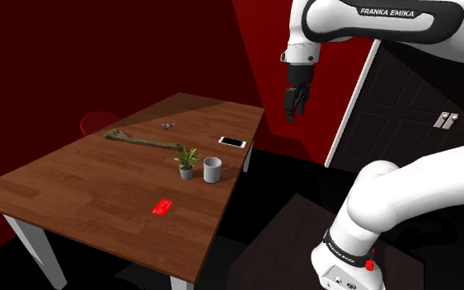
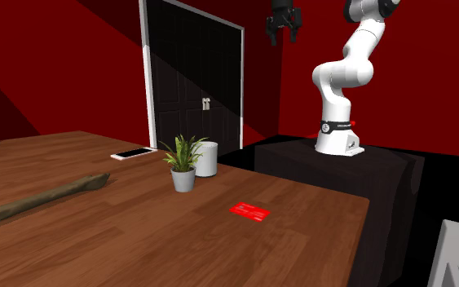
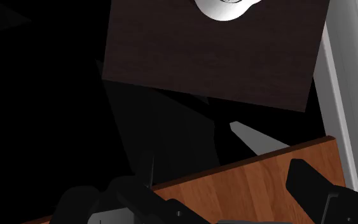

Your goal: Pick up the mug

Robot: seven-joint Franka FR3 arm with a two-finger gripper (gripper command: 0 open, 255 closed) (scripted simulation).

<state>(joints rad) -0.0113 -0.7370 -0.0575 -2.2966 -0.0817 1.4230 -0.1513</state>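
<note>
grey mug (image 1: 213, 170) beside potted plant (image 1: 187, 162)

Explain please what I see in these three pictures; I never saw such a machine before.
This is a white robot arm standing on a dark box beside a wooden table. One picture looks from beside the arm's base, one from over the table towards the arm, and one from a camera on the hand. On the table are a mug, a small plant, a phone, a red card and a stick. The black gripper hangs high in the air, open and holding nothing.
</note>
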